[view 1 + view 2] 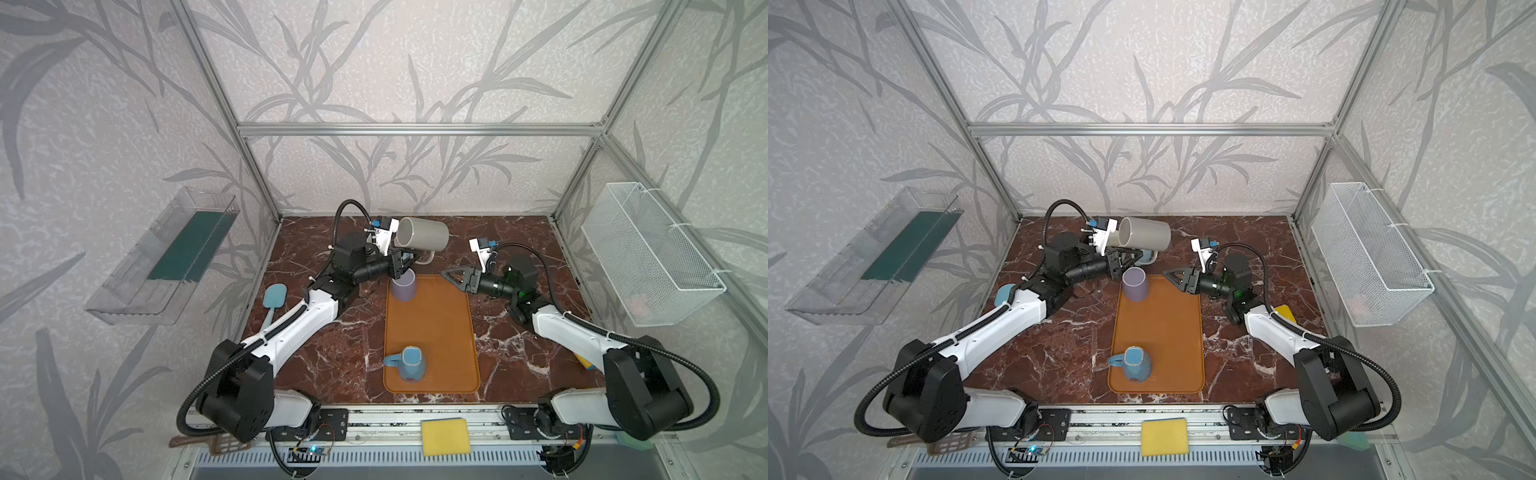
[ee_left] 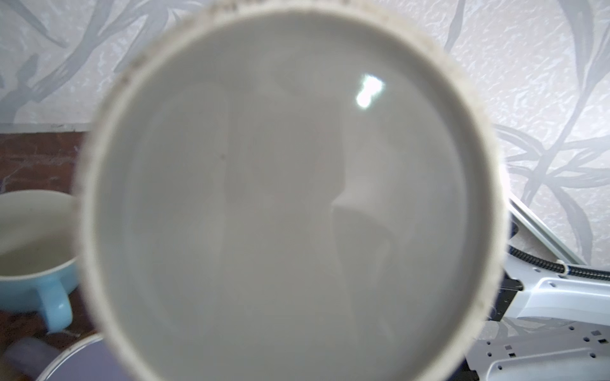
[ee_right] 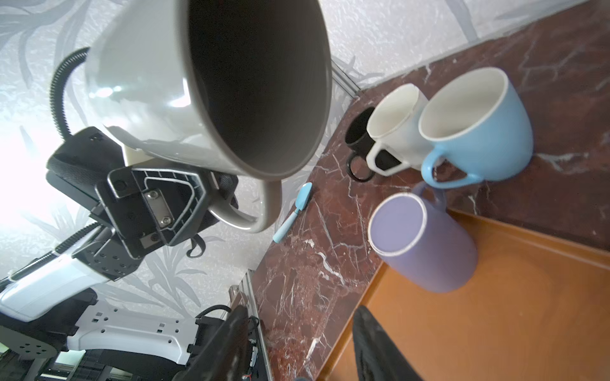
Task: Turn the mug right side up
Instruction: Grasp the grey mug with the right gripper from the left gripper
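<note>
The grey mug hangs on its side above the far end of the table, mouth turned right, handle underneath. My left gripper is shut on that handle; the right wrist view shows its fingers clamped on the handle loop under the mug. The mug's pale underside fills the left wrist view and hides the jaws there. My right gripper stands open and apart from the mug, just right of it, over the tray's far corner.
A purple mug stands mouth down on the orange tray, a blue mug at its near end. Light blue, white and black mugs stand upright behind. A blue spatula lies left.
</note>
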